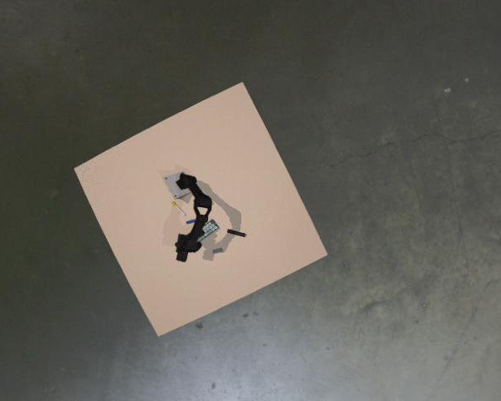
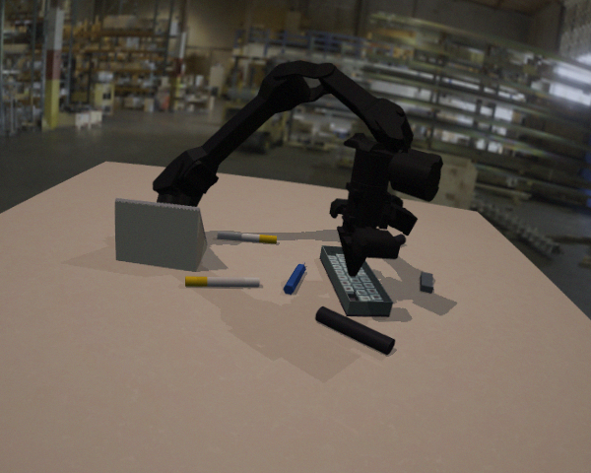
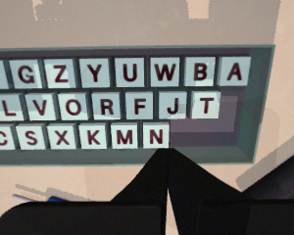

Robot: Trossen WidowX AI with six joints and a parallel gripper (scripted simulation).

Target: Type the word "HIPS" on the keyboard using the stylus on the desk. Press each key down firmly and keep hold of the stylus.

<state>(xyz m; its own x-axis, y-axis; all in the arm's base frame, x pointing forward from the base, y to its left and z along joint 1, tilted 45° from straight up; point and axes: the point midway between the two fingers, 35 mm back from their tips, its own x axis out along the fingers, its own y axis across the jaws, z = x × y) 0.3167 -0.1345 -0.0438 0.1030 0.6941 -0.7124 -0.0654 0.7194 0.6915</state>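
The keyboard [image 2: 374, 304] [image 1: 209, 228] [image 3: 262, 105] is a dark tray of white lettered keys lying flat on the table. My gripper [image 2: 356, 272] [image 3: 165, 156] is shut with nothing between its fingers. Its tips hang just above the keyboard, at the front edge below the N key [image 3: 156, 135]. A black cylinder [image 2: 354, 329] lies on the table in front of the keyboard. A second black cylinder [image 2: 396, 238] [image 1: 235, 233] lies behind the gripper, partly hidden by it. I cannot tell which of the loose sticks is the stylus.
A blue marker [image 2: 294, 278] [image 1: 190, 221] and a yellow-and-grey marker [image 2: 222, 281] [image 1: 178, 208] lie left of the keyboard. Another marker [image 2: 246, 236] lies farther back. A grey wedge [image 2: 156, 236] stands by the arm's base. A small grey block [image 2: 426, 281] [image 1: 216, 250] lies right of the keyboard.
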